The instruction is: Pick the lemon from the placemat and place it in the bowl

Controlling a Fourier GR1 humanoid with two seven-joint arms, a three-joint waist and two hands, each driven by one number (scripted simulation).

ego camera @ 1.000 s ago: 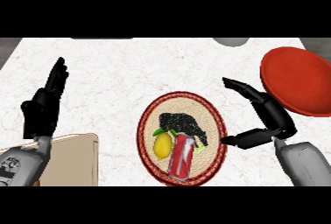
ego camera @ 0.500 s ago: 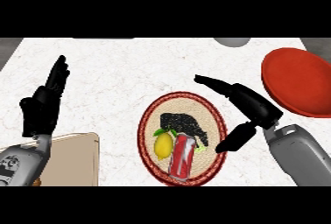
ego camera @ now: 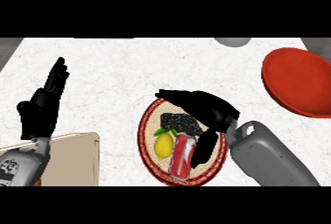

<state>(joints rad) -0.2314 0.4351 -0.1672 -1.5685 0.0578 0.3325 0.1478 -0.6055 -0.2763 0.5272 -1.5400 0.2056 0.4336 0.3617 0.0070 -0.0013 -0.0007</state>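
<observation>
Right robot hand [ego camera: 202,109] hovers over the round red-rimmed woven placemat [ego camera: 146,131], fingers relaxed, grasping nothing. The yellow lemon [ego camera: 164,145] lies there beside a red can [ego camera: 182,155]. Left robot hand [ego camera: 43,107] rests released. Red bowl [ego camera: 298,81] sits far right on the white counter [ego camera: 129,65].

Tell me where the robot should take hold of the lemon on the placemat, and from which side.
Grip the lemon across its short middle, coming from above. It lies lengthwise on the placemat, leaf end toward the far side, and the red can lies close along its right, so a sideways approach there looks blocked. The left flank is free for the thumb. The right hand hovers open just above.
</observation>
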